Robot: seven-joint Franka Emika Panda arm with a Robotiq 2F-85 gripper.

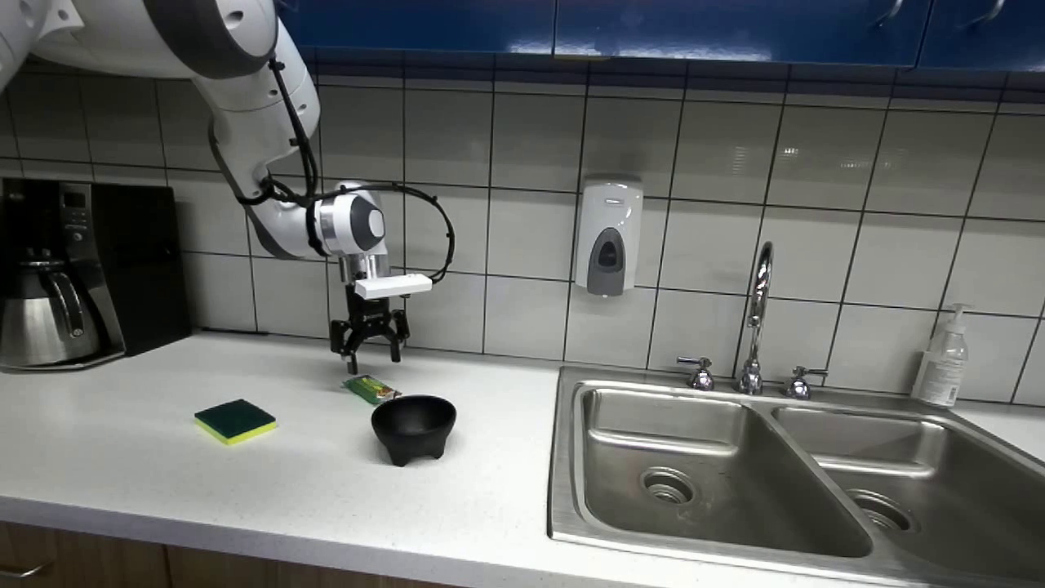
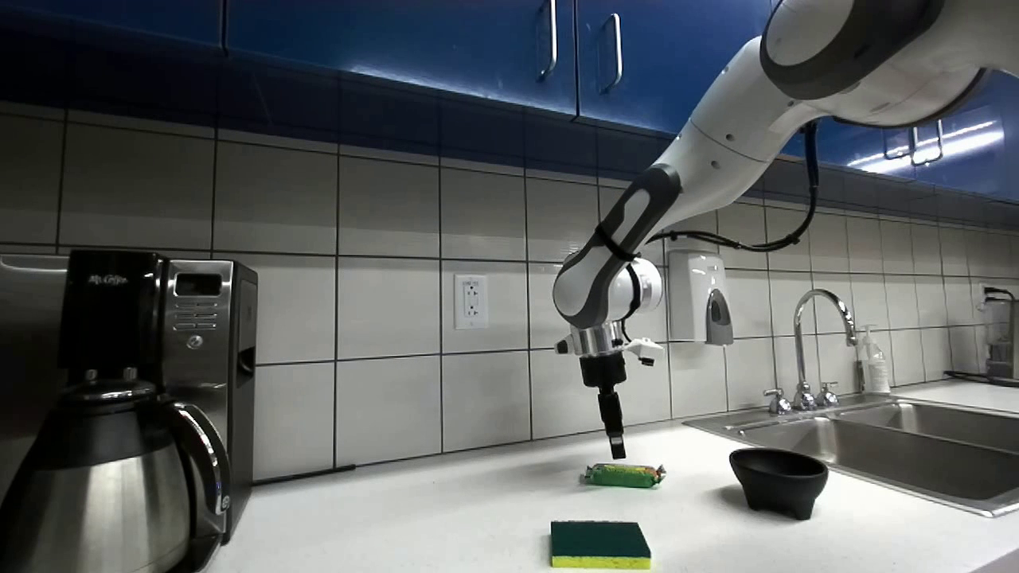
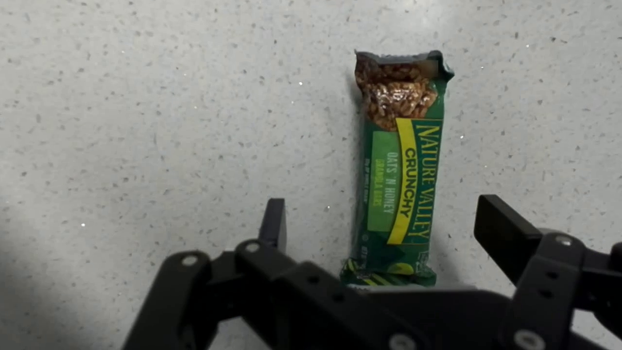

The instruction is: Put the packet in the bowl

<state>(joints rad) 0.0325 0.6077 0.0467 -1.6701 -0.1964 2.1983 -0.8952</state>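
Nearest the camera in the wrist view, the black, jointed two-fingered gripper has its fingers spread wide apart, one at nine o'clock and one at three o'clock of the thin, elongated, glossy green packet. The packet lies flat on the speckled white countertop, its length running roughly twelve to six. In both exterior views the fingertips hang just above it. In an exterior view, the small, round black bowl stands upright on stubby feet between four and five o'clock of the packet; the square dark-green-and-yellow sponge lies between eight and nine, and the double-basin steel sink sits at three o'clock from the bowl.
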